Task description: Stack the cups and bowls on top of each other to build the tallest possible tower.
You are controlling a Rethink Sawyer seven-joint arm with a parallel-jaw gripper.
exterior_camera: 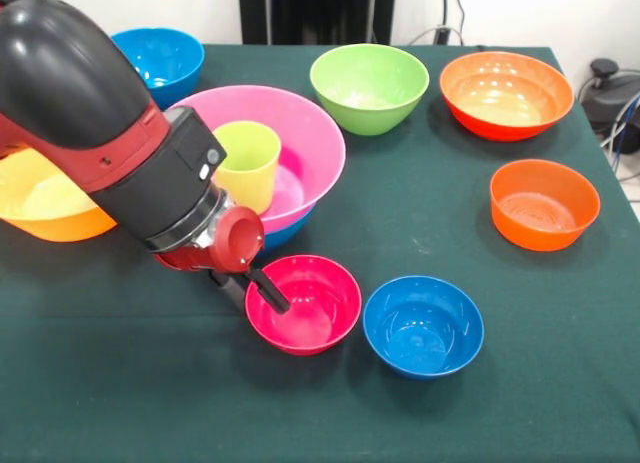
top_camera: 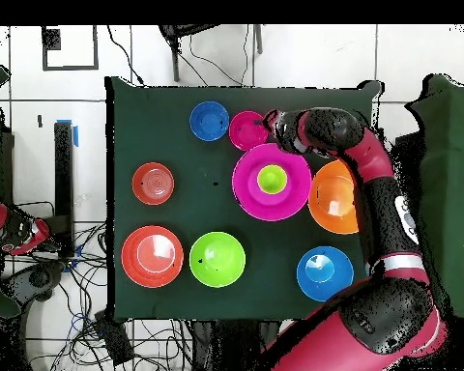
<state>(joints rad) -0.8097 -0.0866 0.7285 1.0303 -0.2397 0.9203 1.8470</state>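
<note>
The tower stands at centre left: a large pink bowl (exterior_camera: 312,143) nested on a medium blue bowl (exterior_camera: 290,229), with the lime-green cup (exterior_camera: 247,163) upright inside the pink bowl. In the overhead view the pink bowl (top_camera: 247,188) holds the cup (top_camera: 272,179). A small crimson bowl (exterior_camera: 305,305) rests on the cloth just in front of the tower and also shows in the overhead view (top_camera: 246,130). My gripper (exterior_camera: 254,297) is open and straddles the crimson bowl's left rim, one finger (exterior_camera: 270,293) inside and the other outside. The green bowl (exterior_camera: 368,86) sits alone at the back.
A small blue bowl (exterior_camera: 423,326) sits right of the crimson one. A large red-orange bowl (exterior_camera: 505,93) and a medium orange bowl (exterior_camera: 543,204) are at the right. A blue bowl (exterior_camera: 160,61) is back left, and a large yellow-orange bowl (exterior_camera: 45,211) lies partly behind my arm.
</note>
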